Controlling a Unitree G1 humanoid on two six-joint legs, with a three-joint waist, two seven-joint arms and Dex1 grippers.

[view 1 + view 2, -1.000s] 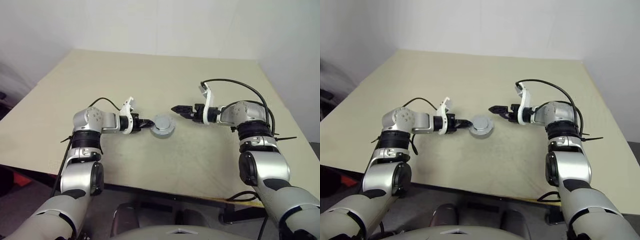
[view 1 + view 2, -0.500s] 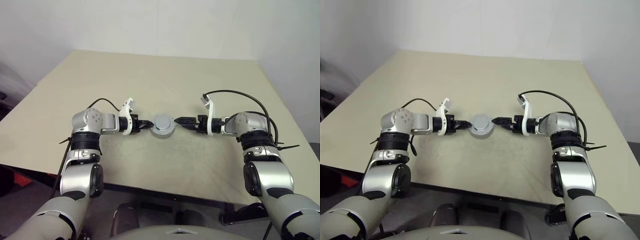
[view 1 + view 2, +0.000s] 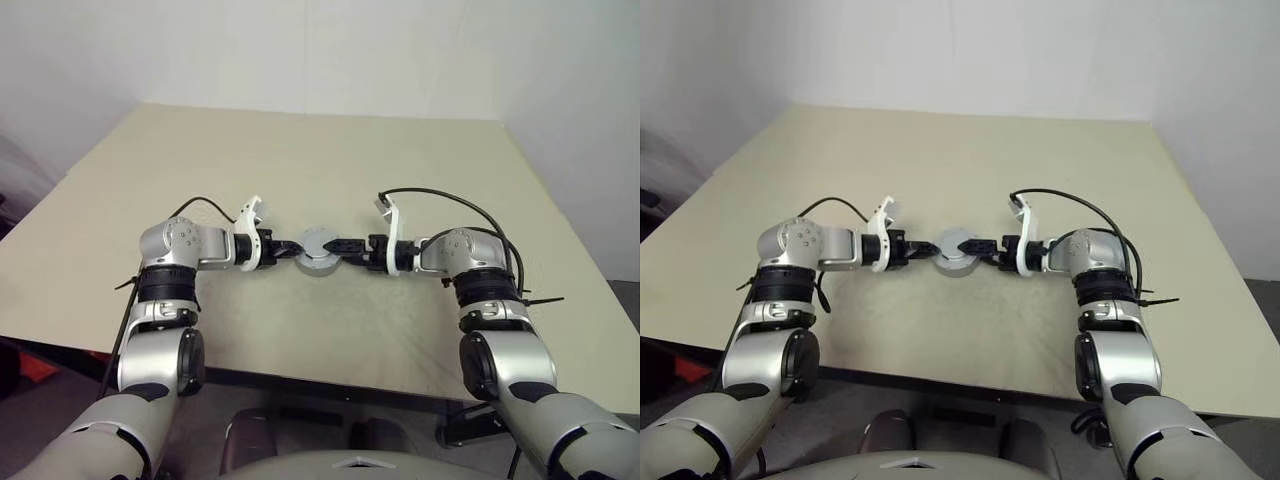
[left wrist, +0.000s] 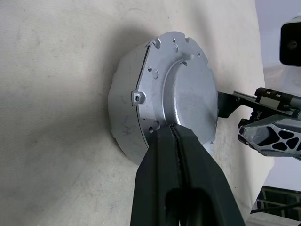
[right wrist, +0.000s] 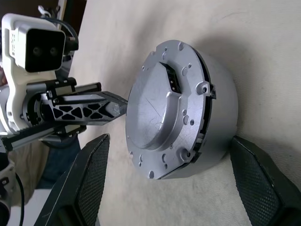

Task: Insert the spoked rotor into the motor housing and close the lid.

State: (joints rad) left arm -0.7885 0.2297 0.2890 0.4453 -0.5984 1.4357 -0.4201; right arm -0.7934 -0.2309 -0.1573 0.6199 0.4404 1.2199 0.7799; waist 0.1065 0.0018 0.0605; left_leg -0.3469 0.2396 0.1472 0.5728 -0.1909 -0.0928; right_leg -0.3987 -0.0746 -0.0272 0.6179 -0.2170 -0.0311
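Note:
The motor housing (image 3: 318, 259) stands at the middle of the table as a short silver cup. The lid (image 5: 160, 113), a grey disc with a raised centre, lies on top of it. The spoked rotor is hidden. My left gripper (image 3: 291, 251) is shut, and its joined fingertips (image 4: 175, 136) rest against the lid's edge on the housing's left side. From the right, my right gripper (image 3: 338, 246) is open. Its two black fingers (image 5: 89, 174) stand on either side of the housing without pressing it.
The beige table (image 3: 300, 150) stretches far behind the housing, with a white wall beyond it. Its front edge (image 3: 330, 372) runs close under both arms. A black cable (image 3: 440, 200) loops above the right wrist.
My right gripper has moved left and slightly down to the housing, and its open fingers now straddle it. The left gripper and the housing have stayed in place.

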